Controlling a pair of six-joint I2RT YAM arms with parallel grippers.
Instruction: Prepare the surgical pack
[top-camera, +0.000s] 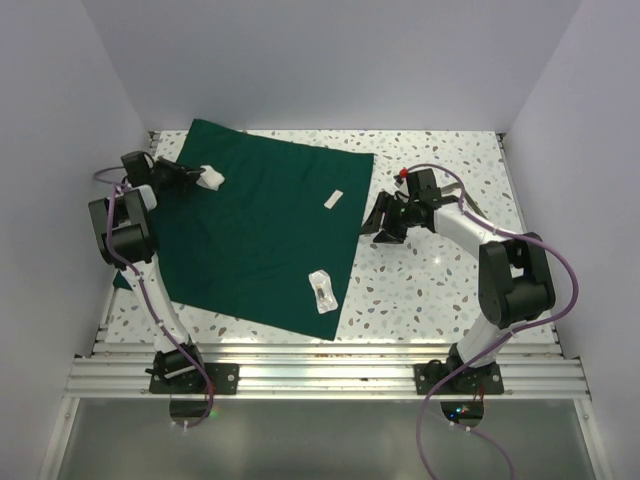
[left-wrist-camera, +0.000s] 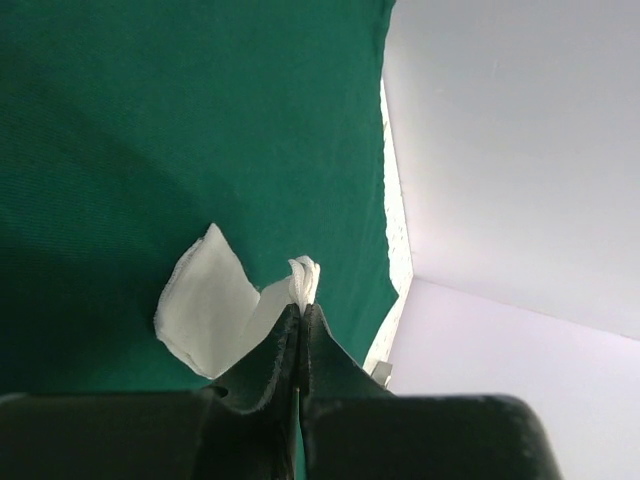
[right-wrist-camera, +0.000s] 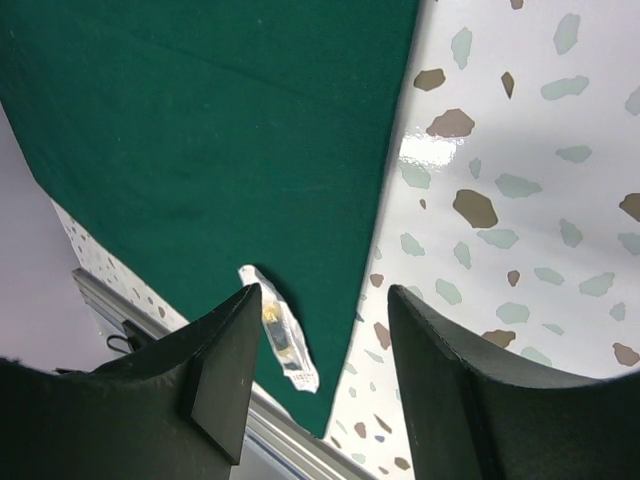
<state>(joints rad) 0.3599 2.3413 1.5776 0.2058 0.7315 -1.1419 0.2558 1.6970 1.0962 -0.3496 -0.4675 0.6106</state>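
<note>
- Step in hand, as judged: loading small items onto the surgical pack (top-camera: 250, 240). This dark green drape lies spread flat over the left and middle of the table (top-camera: 440, 290). Its far-left corner sits near the table's far-left corner, and its near-right corner is close to the near edge.
- Left gripper (left-wrist-camera: 300, 312): fingers clenched tight on a folded white pad (left-wrist-camera: 205, 300). The pinch takes one edge only, and the rest of the pad fans out to the side. The pad hangs over the far-left part of the drape; whether it touches the cloth cannot be told.
- Right gripper (right-wrist-camera: 322, 295): fingers parted about halfway, with nothing between them and nothing touched. It hovers at the drape's right edge.
- Already on the drape: a small white strip (top-camera: 335, 199) toward the right edge, and a clear packet (top-camera: 321, 289) near the near-right corner.
- Next move, judged: lower the pad onto the cloth and release it well inside the edges, so that a later fold would enclose it. The right arm carries no load and is placed to take the drape's edge.
</note>
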